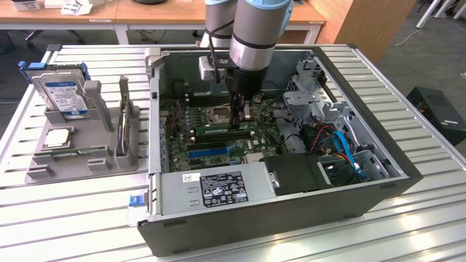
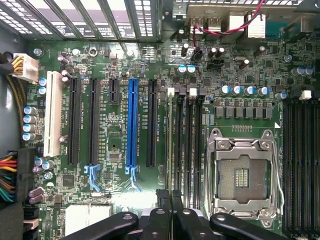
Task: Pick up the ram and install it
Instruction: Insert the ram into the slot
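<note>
- Standing on edge among the memory slots [image 2: 189, 135] beside the CPU socket [image 2: 242, 175], the ram [image 1: 215, 131] is lined up where it has to seat. We judge that the install is under way.
- We see the gripper [image 1: 239, 121] with its jaws drawn almost together partway along the ram. We cannot tell whether they nip its top edge or only press on it.
- We read the arm [image 1: 251, 49] as reaching straight down into the open case [image 1: 291, 218], wrist upright over the motherboard [image 1: 255, 144].
</note>
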`<state>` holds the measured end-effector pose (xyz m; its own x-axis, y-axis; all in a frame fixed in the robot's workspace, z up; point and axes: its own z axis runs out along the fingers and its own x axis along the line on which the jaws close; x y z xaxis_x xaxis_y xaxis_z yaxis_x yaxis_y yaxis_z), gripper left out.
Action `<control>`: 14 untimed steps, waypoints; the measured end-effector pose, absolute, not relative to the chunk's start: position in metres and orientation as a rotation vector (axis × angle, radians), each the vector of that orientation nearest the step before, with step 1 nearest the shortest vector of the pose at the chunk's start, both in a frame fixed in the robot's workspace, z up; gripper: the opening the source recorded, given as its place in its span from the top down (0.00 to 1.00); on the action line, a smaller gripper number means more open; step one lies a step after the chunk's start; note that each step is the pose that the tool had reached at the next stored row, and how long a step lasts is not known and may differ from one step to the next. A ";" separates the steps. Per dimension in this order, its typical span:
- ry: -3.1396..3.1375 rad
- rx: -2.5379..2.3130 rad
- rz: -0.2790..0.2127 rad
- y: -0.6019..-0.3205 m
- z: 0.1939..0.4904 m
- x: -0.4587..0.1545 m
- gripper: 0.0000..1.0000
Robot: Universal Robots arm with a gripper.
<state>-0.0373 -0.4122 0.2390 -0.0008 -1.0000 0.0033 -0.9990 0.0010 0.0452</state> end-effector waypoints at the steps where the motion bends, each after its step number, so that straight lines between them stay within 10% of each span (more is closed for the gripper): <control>1: -2.198 2.196 -0.046 -0.412 0.239 -0.037 0.88; 14: -2.198 2.196 -0.046 -0.412 0.231 -0.037 0.88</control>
